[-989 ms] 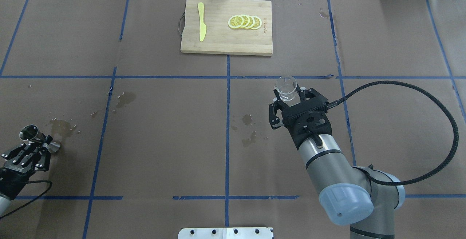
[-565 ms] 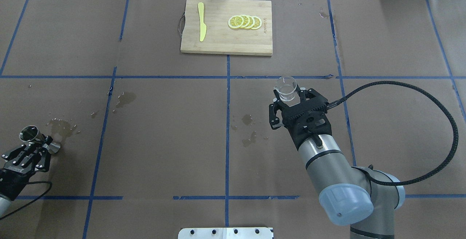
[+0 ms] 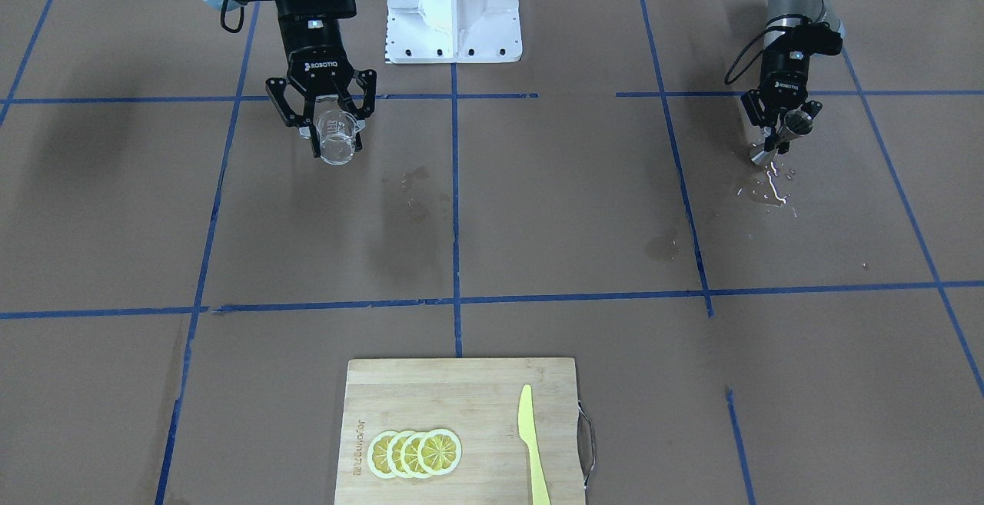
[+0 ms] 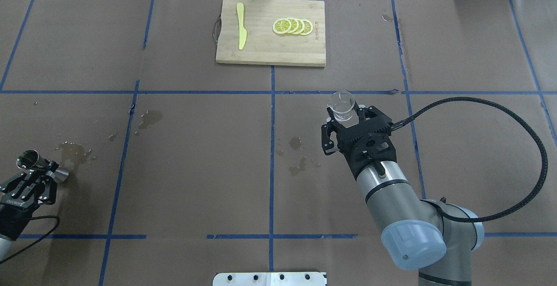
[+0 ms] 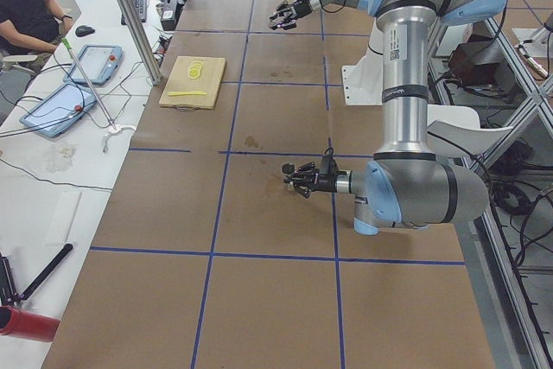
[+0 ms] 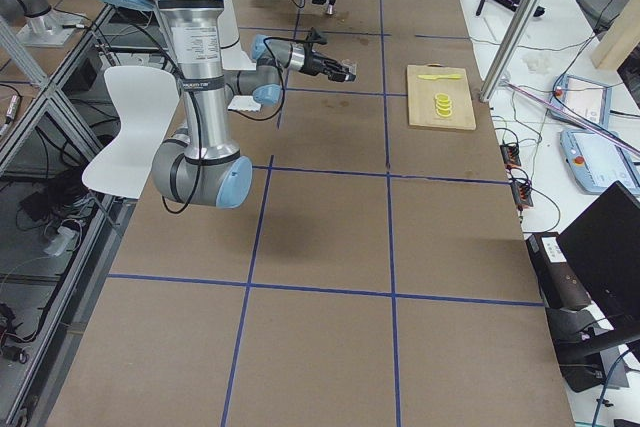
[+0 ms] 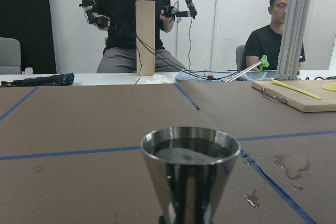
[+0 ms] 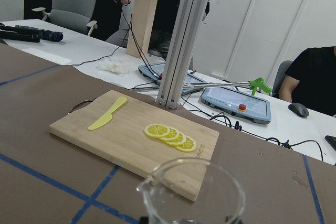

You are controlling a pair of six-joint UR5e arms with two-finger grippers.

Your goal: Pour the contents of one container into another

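Note:
The clear glass measuring cup (image 4: 341, 104) is upright in my right gripper (image 4: 348, 118), which is shut on it right of the table's middle. The front view shows the cup (image 3: 337, 141) and that gripper (image 3: 334, 130) well above the paper. In the right wrist view the cup's rim (image 8: 191, 190) fills the bottom edge. The steel jigger (image 4: 28, 159) is at the far left, with my left gripper (image 4: 45, 173) shut on its waist. It stands upright with dark liquid inside (image 7: 189, 153). In the front view the jigger (image 3: 792, 130) hangs over a wet patch.
A wooden cutting board (image 4: 261, 53) with lemon slices (image 4: 292, 26) and a yellow knife (image 4: 240, 25) lies at the far middle. Wet spots (image 4: 296, 155) mark the paper at centre and left (image 4: 73, 150). The white mount plate (image 3: 453, 5) is on the robot side. People sit beyond the far edge.
My left gripper has barely moved, with the jigger in it. The right arm and the cup have not moved.

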